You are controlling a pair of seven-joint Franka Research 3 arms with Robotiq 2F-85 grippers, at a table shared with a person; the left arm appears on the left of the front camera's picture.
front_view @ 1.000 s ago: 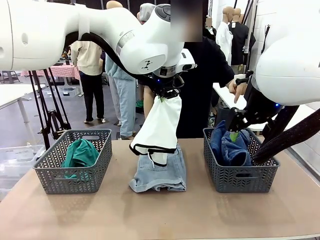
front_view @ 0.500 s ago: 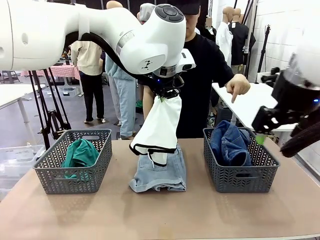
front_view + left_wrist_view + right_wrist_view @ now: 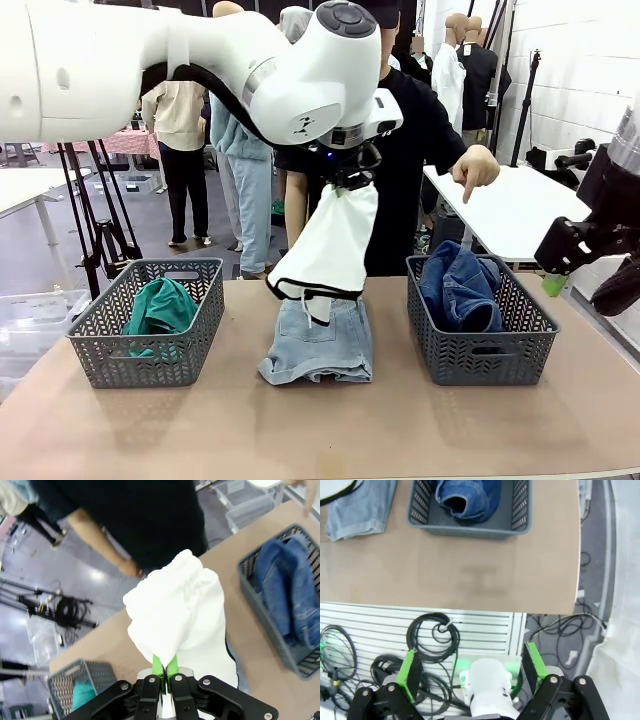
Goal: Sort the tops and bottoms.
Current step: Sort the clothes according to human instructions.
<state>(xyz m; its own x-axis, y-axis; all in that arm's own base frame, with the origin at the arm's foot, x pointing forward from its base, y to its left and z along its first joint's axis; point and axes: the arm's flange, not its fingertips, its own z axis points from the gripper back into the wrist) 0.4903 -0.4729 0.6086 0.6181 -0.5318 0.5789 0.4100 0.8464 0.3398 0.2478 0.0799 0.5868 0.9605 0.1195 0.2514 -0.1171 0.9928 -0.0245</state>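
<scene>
Pulled back from the right basket (image 3: 480,365) since a second ago, the right gripper (image 3: 472,669) now hangs past the table (image 3: 300,430) edge, jaws wide and empty. On the tan table, pale denim shorts (image 3: 318,345) lie between the left basket (image 3: 110,365), holding a teal shirt (image 3: 160,305), and the right basket, holding jeans (image 3: 460,290). Above the shorts, the left gripper (image 3: 164,665), clamped on the white shirt (image 3: 335,245), has raised it slightly. Behind, a person's hand (image 3: 475,170) points down in a busy workshop.

A soft white shirt with black trim (image 3: 335,245) hangs bunched over flat pale denim shorts (image 3: 318,348) — crumpled teal-green shirt (image 3: 160,305) in the left grey lattice basket (image 3: 100,350), dark blue jeans (image 3: 460,285) in the right grey lattice basket (image 3: 480,365).
</scene>
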